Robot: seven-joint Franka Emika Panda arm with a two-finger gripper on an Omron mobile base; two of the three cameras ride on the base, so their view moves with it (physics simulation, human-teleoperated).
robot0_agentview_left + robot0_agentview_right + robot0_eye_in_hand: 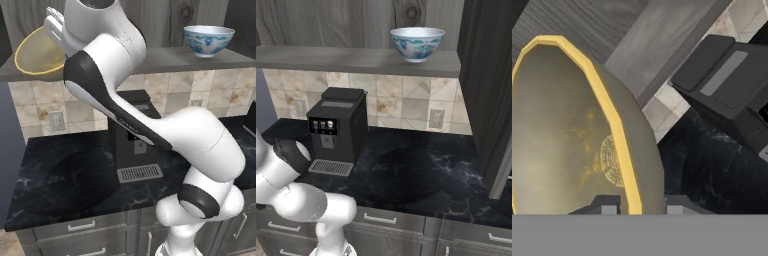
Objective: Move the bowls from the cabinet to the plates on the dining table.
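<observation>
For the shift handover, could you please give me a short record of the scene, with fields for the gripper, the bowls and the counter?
gripper: shut on the tan bowl, one fingertip on each side of its yellow rim
tan bowl: tilted, lifted off the left end of the cabinet shelf
white and blue bowl: upright on the shelf, untouched
coffee machine: on the black marble worktop under the shelf
task progress: the tan bowl has left the shelf, the white and blue one has not yet

The grey wood-grain cabinet shelf (356, 59) carried the white bowl with blue pattern (417, 43) upright near its right end. Below, the black marble table (421, 172) (white-veined) bore the dark coffee machine (338, 131), set against the tiled wall.
</observation>
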